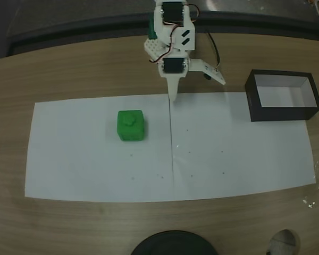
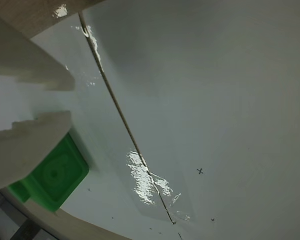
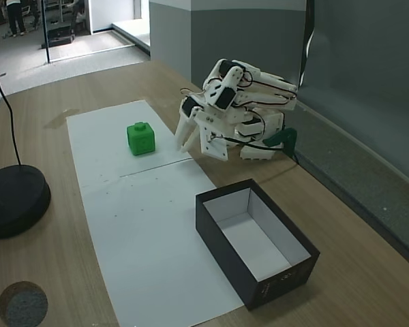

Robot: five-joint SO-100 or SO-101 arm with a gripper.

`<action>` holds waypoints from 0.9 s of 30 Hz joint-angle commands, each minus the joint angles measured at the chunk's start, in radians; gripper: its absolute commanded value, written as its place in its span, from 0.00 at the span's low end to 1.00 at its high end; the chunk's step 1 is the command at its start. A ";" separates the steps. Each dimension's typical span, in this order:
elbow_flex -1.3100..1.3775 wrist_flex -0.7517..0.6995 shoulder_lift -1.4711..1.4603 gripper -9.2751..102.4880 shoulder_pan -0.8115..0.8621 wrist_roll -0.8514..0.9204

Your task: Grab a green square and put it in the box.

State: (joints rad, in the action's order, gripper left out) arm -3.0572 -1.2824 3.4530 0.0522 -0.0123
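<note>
Here the small bright green cube with rounded edges and a raised bump on top (image 1: 131,125) sits free on the left half of the white paper sheet (image 1: 69,159), at about nine o'clock from the sheet's centre seam in a fixed view, while the white two-finger gripper (image 1: 174,97) hangs near the seam's far end at roughly twelve o'clock, well apart from the cube and holding nothing. The jaws look nearly closed, with a narrow gap between the fingers (image 2: 35,135) in the wrist view. The step in hand seems to be the reach, so the arm would do well to swing toward eight o'clock, open wide before descending, centre the fingers across two flat faces and close low on the body, not on the bump. The cube looks rigid and light, likely to slide on smooth paper if nudged by one finger first. Further right, the rectangular box with black outer walls and a white inside (image 1: 283,95) stands open at about two o'clock, overlapping the sheet's corner. The wooden tabletop (image 1: 69,69) carries a round black stand base (image 3: 10,201), and in another fixed view a grey-floored room lies beyond.
</note>
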 commanded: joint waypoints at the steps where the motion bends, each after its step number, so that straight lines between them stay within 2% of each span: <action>1: 0.052 0.015 0.025 0.10 0.002 0.002; 19: 0.049 0.031 0.025 0.10 -0.003 -0.005; 21: 0.031 0.127 0.025 0.10 0.011 0.003; 27: -0.029 0.549 0.025 0.10 0.118 0.005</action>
State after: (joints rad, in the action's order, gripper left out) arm -3.1078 -0.8974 3.4530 0.1381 -0.0107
